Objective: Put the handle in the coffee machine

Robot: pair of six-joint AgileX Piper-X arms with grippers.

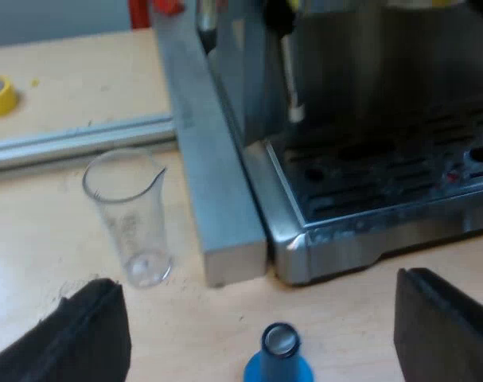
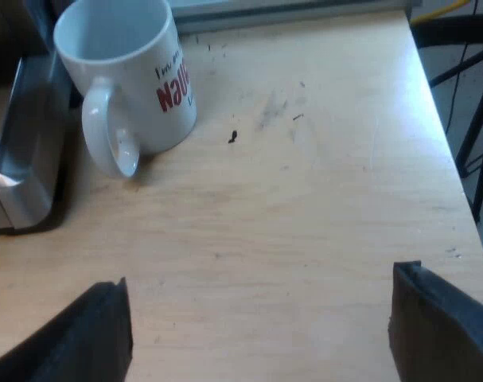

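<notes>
Blue round-topped tamper (image 1: 279, 354) stands on the pale wooden counter (image 1: 34, 263) under the gap of the left hand (image 1: 257, 318), whose fingers are spread and empty. Farther on are a clear measuring glass (image 1: 130, 215) (upright), a grey metal bar (image 1: 201, 159) and, just beside it, the steel espresso machine (image 1: 368, 191). Likewise released, the right hand (image 2: 261, 314) hovers over bare wood; beyond, a white mug with red lettering (image 2: 130, 76) stands near the machine's corner.
</notes>
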